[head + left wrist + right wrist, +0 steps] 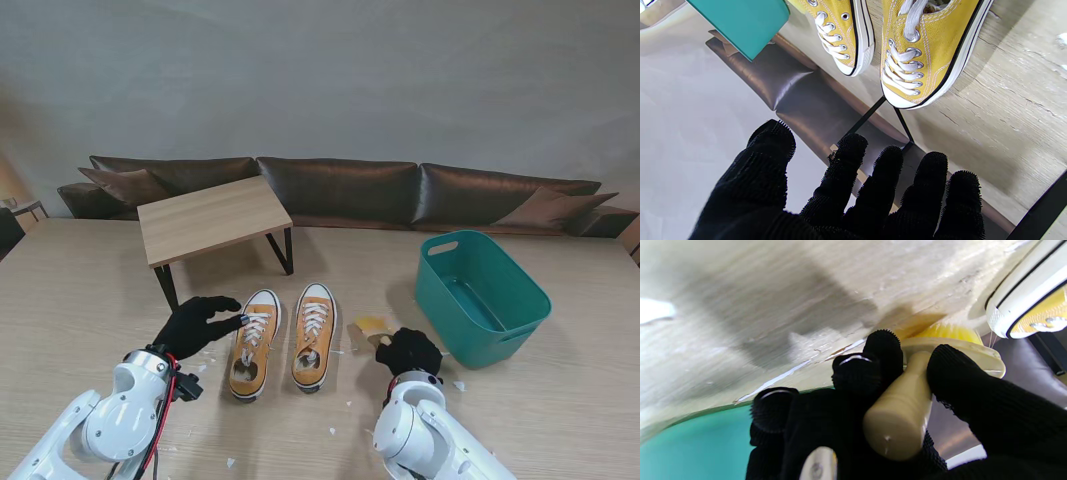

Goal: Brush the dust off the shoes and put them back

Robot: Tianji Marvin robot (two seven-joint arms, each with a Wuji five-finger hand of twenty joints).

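Two yellow sneakers with white laces and soles stand side by side on the table, toes pointing away from me: the left shoe [253, 341] [927, 50] and the right shoe [313, 333] [836, 33]. My left hand [197, 324] [846, 190], in a black glove, hovers just left of the left shoe with fingers spread and nothing in it. My right hand [408, 352] [880, 413] is closed around the beige handle of a brush [369, 329] [907, 400], whose yellow bristles are just above the table to the right of the right shoe [1030, 303].
A teal plastic tub [480, 295] stands at the right. A small wooden bench [211, 217] with black legs sits behind the shoes. White scraps [333, 430] lie scattered on the table. A dark sofa [340, 185] runs along the far edge.
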